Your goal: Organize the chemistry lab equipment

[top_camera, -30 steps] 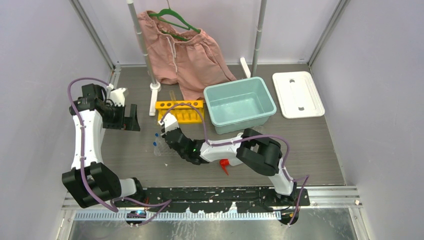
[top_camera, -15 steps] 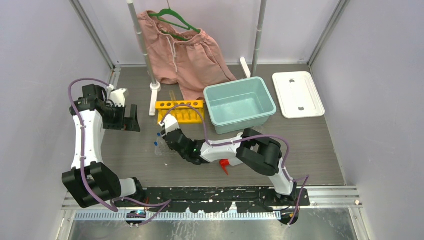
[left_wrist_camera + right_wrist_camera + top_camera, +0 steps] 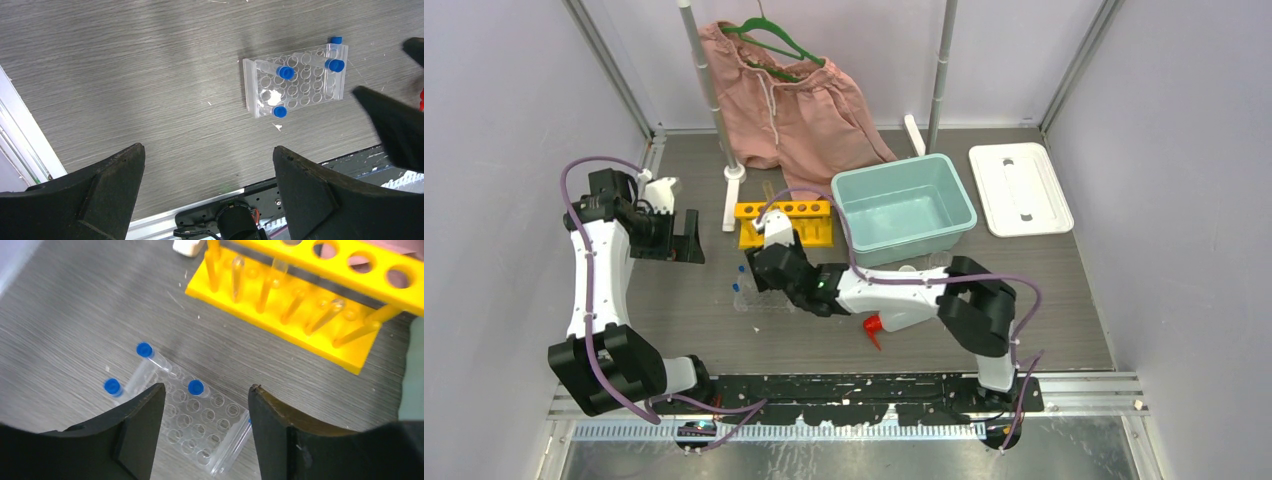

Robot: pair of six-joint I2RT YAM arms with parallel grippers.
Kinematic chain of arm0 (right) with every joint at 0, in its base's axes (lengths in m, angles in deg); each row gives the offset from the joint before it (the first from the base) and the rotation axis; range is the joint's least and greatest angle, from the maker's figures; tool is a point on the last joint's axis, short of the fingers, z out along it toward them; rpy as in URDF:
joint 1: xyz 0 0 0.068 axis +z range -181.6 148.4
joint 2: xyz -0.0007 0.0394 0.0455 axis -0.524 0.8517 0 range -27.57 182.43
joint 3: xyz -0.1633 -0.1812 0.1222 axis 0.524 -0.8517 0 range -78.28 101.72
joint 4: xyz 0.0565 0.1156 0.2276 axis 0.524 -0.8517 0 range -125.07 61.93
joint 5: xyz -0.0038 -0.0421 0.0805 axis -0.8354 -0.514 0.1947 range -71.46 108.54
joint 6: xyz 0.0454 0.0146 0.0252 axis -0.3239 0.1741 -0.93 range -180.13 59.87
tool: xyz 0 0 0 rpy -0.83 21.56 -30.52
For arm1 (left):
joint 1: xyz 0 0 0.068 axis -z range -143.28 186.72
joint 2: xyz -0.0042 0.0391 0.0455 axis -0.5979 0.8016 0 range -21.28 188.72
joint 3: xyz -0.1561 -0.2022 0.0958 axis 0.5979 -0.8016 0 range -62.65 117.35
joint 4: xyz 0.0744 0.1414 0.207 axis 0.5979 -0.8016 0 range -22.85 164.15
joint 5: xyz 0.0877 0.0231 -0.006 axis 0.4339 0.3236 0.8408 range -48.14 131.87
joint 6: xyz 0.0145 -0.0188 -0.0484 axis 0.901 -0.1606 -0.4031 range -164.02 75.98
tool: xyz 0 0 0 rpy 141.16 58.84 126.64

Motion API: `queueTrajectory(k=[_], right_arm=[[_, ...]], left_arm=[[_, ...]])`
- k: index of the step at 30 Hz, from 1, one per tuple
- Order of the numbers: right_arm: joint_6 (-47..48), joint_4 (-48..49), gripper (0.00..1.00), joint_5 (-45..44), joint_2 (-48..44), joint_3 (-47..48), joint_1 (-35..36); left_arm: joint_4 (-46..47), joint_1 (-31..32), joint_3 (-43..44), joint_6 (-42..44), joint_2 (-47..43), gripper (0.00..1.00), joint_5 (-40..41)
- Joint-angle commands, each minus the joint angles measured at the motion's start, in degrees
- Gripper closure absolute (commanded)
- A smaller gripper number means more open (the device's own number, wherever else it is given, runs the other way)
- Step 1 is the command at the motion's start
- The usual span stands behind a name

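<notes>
Air alone is seen between the jaws of the left gripper [image 3: 207,152], which are spread wide apart and held high over the table [image 3: 125,60], well away from the lab things. Further right, the clear rack [image 3: 295,82] is found on the table with a few blue-capped vials [image 3: 286,72] on it. Most look to be stood in holes, and one is seen lying along the rack's end. Just above this rack the right gripper [image 3: 206,390] is held, its jaws parted with nothing between them. Behind it the yellow rack [image 3: 300,336] is stood, with glass tubes [image 3: 327,310] in some holes. The vials are judged to be very light, hard and smooth, so they could be knocked over or squeezed out sideways. Each is best taken by the clear body just under the cap, across its thin side, with a soft pinch. The tubes are likely to be broken if squeezed hard. Further right, a bottle [image 3: 874,326] with a red tip is partly hidden under the arm, and then a green bin [image 3: 894,168] and a white lid [image 3: 1021,188] are seen.
</notes>
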Motion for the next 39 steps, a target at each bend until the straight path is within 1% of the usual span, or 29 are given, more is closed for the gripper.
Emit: queueTrajectory(k=[1, 5, 10, 15, 21, 25, 33, 39], right_arm=[[-12.91, -11.94, 0.36, -1.03, -6.87, 4.39, -1.64], [-21.93, -19.26, 0.53, 1.34, -6.88, 4.0, -2.88], [-26.99, -25.15, 0.61, 4.81, -4.01, 4.67, -3.78], [-28.39, -28.04, 0.67, 5.74, -1.27, 5.3, -4.29], [-29.04, -28.05, 0.68, 9.72, 2.29, 5.96, -5.27], [-29.13, -27.76, 0.66, 11.99, 4.6, 6.81, -5.86], [-28.76, -26.04, 0.6, 13.23, 6.96, 7.96, -6.93], [-28.56, -26.91, 0.6, 13.36, 9.12, 8.95, -7.78]], left_arm=[[-0.6, -0.22, 1.17, 0.74, -1.73, 0.01, -0.61], [-1.16, -0.17, 1.61, 0.99, -2.08, 0.01, -0.66], [-1.78, -0.24, 2.21, 0.93, -2.66, 0.01, -0.74], [-2.21, -0.24, 2.41, 1.07, -3.06, 0.01, -0.66], [-2.08, -0.23, 1.93, 1.0, -2.94, 0.01, -0.82], [-2.05, -0.21, 1.99, 0.94, -2.74, 0.01, -0.72], [-2.04, -0.16, 2.21, 1.18, -2.64, 0.01, -0.6], [-2.01, -0.22, 2.01, 1.36, -2.75, 0.0, -0.38]])
